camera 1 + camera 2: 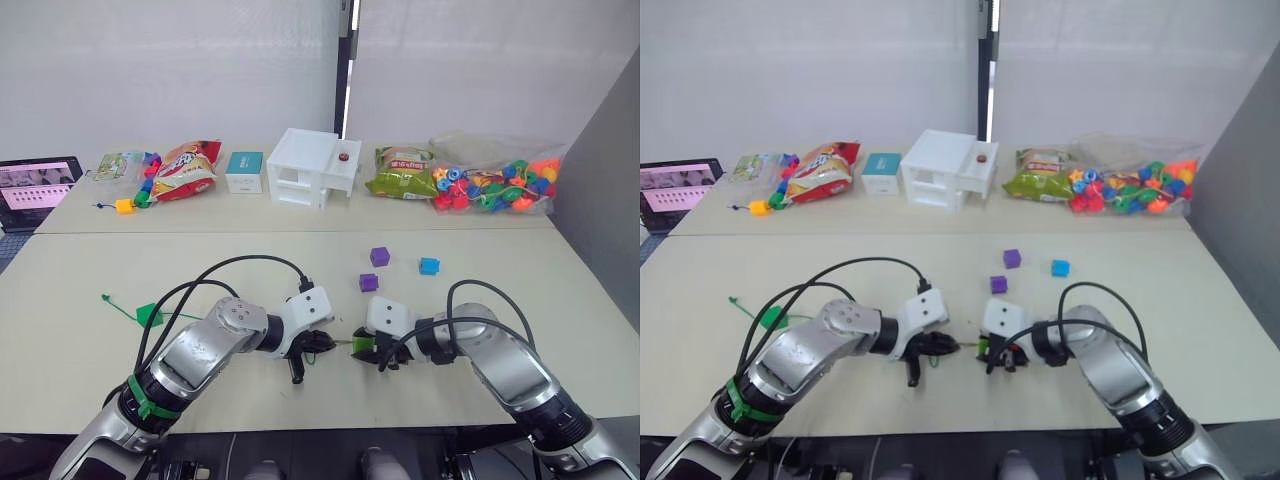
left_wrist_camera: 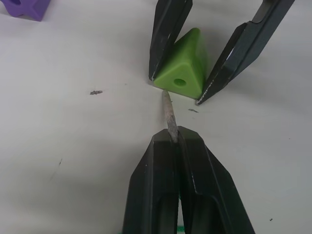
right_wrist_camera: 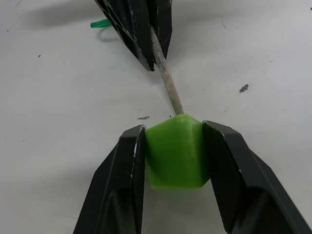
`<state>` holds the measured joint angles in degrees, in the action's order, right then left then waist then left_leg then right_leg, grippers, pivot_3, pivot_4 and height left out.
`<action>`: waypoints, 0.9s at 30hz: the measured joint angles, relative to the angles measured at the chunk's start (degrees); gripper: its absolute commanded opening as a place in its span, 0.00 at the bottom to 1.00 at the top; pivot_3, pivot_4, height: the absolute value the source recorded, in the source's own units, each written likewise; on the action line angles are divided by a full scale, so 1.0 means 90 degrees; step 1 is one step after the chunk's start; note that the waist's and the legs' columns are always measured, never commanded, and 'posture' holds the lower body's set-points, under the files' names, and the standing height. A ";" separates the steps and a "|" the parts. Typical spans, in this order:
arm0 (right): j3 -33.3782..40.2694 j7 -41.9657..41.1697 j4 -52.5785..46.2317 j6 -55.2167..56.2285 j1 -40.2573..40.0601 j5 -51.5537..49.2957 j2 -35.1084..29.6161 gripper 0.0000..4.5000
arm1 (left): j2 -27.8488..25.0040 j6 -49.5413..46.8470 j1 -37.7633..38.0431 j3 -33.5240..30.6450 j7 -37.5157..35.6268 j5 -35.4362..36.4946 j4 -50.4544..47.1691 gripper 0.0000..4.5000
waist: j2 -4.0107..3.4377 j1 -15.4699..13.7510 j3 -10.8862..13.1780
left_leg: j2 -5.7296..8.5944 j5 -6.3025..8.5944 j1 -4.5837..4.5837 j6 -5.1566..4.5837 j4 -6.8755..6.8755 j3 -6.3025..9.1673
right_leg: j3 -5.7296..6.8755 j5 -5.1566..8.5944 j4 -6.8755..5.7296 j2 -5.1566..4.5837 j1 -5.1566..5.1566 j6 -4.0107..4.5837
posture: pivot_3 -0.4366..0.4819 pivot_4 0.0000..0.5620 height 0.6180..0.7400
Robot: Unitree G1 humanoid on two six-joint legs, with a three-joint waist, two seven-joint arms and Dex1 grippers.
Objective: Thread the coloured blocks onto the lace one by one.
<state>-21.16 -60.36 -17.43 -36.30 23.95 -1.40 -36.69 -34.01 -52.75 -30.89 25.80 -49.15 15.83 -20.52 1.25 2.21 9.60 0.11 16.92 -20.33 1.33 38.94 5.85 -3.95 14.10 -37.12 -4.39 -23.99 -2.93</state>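
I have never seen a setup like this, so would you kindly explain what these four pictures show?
A two-armed humanoid robot works at a pale table. Two pictures come from its head cameras, two from cameras on its wrists. The left gripper pinches the stiff greyish tip of a thin green lace. The right gripper clamps a small light green plastic block, the tip touching it beside its hole. Two purple blocks and a blue one lie loose beyond.

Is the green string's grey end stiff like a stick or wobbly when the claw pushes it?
Probably stiff: the grey tip juts straight from the left claw without drooping. The green lace behind looks floppy, lying in bends on the table.
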 measured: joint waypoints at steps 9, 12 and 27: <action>-0.0023 0.0050 0.0001 -0.0013 0.0000 -0.0007 -0.0005 0.29 | -0.0133 0.0008 0.0011 -0.0028 -0.0164 0.0019 -0.0083 0.00 | 0.0000 0.0006 0.0000 | -0.0001 0.0000 0.0000 0.0000 0.0000 0.0000 | 0.0000 0.0000 0.0000 0.0001 -0.0001 0.0000 | 0.48 0.27 1.00; -0.0024 0.0051 -0.0004 -0.0015 -0.0007 -0.0009 -0.0012 0.29 | -0.0110 0.0008 0.0025 -0.0088 -0.0158 0.0020 -0.0116 0.00 | 0.0000 0.0005 0.0000 | 0.0000 0.0000 0.0000 0.0000 -0.0001 0.0000 | 0.0000 0.0000 0.0000 0.0001 -0.0001 0.0000 | 0.48 0.27 1.00; -0.0067 0.0064 -0.0043 -0.0068 -0.0015 -0.0055 -0.0042 0.29 | 0.0017 0.0009 0.0035 -0.0144 -0.0160 0.0098 -0.0125 0.00 | 0.0000 0.0004 0.0000 | 0.0000 0.0000 -0.0001 0.0000 0.0000 0.0000 | 0.0000 0.0000 0.0000 0.0000 -0.0001 0.0000 | 0.48 0.27 1.00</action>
<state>-21.76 -59.79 -17.82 -36.91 23.81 -1.90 -37.07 -33.85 -52.67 -30.58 24.50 -50.59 16.71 -21.64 1.25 2.25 9.60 0.11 16.93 -20.33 1.33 38.94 5.84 -3.95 14.10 -37.12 -4.39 -23.99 -2.93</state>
